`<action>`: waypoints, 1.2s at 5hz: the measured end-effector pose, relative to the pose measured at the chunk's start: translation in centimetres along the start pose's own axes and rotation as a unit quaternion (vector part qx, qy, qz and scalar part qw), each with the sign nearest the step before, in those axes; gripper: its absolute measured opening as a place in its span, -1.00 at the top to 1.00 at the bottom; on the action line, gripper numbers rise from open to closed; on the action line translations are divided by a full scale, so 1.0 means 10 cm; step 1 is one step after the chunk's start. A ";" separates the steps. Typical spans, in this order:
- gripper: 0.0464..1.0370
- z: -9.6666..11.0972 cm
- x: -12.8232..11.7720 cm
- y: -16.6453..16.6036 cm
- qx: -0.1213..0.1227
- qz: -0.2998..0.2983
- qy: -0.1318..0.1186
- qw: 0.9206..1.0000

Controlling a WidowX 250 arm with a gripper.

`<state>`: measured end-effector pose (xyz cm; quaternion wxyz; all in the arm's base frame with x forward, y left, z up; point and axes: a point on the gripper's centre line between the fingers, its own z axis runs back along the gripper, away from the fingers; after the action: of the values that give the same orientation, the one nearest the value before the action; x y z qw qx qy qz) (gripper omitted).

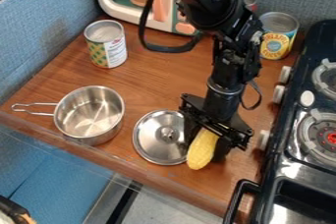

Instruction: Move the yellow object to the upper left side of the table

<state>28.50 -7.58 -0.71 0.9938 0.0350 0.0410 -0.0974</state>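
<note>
Yellow corn (201, 154) sits just to the right of the silver pot lid (150, 137), at a slant, its upper end directly beneath the black gripper (207, 150) and its rounded lower end poking out toward the near edge of the wooden table (160, 75). Whether the gripper has hold of it or is merely around it, I cannot tell. Left of the lid is a metal saucepan (89, 112); to the lid's right, beyond the corn, stands the stove (282, 164).

Blue-grey walls (39, 46), brown wooden tabletop (156, 78), grey floor (160, 208)
</note>
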 end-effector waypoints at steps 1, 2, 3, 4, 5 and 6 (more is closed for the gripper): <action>-0.26 0.01 0.01 0.04 0.004 0.001 0.000 1.000; -0.26 0.24 0.12 0.21 0.003 0.018 -0.025 1.000; -0.26 0.53 0.36 0.62 0.002 0.059 -0.056 0.997; -0.26 0.61 0.63 1.05 0.004 0.079 -0.067 0.995; -0.26 0.36 0.85 1.31 0.001 0.085 -0.041 0.996; -0.26 0.19 0.99 1.41 0.005 0.079 -0.023 0.997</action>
<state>41.07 4.23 1.19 0.9989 0.0407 0.0144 -0.0196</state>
